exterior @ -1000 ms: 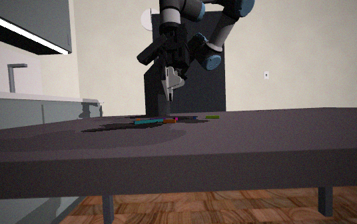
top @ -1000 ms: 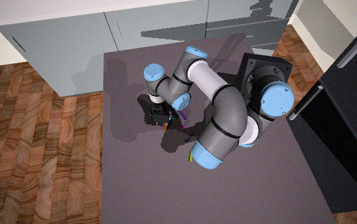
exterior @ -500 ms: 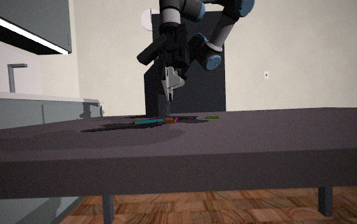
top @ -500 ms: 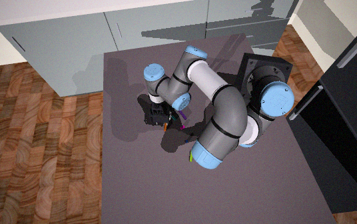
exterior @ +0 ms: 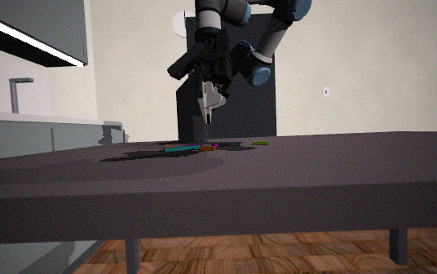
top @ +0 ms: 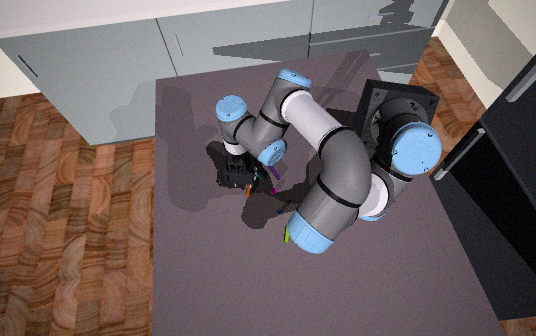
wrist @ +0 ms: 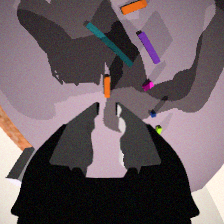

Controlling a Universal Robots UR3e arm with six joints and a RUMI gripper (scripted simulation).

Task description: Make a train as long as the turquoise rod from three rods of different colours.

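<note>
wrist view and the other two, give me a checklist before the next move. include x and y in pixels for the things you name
1. Gripper (top: 255,174) (exterior: 208,119) (wrist: 107,103) empty: ok, nothing between its fingers
2. Gripper raised off the table: ok, in the exterior view
3. Blue rod (top: 280,212) (exterior: 239,143) (wrist: 153,114), lime rod (top: 286,234) (exterior: 260,143) (wrist: 159,129) and an orange rod (top: 248,190) (exterior: 207,148) (wrist: 107,87) available: ok, lengths total ten
4. Those three joined end to end: not ok, they lie apart
5. Exact rod-to-fingertip alignment for a grasp: cannot tell

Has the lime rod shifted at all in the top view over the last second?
No, the lime rod shows no visible shift: judged against the left edge of the table, it lies in the same place.
</note>
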